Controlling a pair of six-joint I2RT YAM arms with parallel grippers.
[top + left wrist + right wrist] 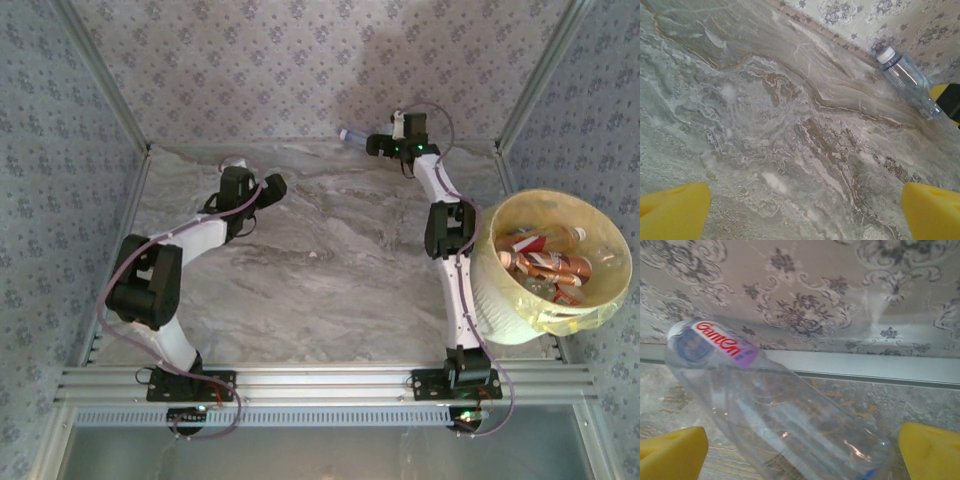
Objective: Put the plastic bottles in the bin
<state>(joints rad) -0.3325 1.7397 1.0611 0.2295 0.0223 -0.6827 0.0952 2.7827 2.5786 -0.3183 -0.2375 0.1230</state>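
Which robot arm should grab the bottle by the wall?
The right one. The open right gripper has the clear bottle lying between its fingers, and the bin sits on that arm's side. The left gripper is open over bare table, farther from the bottle.

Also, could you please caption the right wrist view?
Clear plastic bottle between the open right gripper's fingers, beside the wall.

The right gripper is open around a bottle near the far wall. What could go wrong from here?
1. The bottle is smooth and lies slanted between the right gripper's open fingers; closing may squeeze it out instead of clamping it.
2. The wall is close behind it, so the gripper could hit it.
3. The bin already holds many bottles; a dropped one might bounce out.
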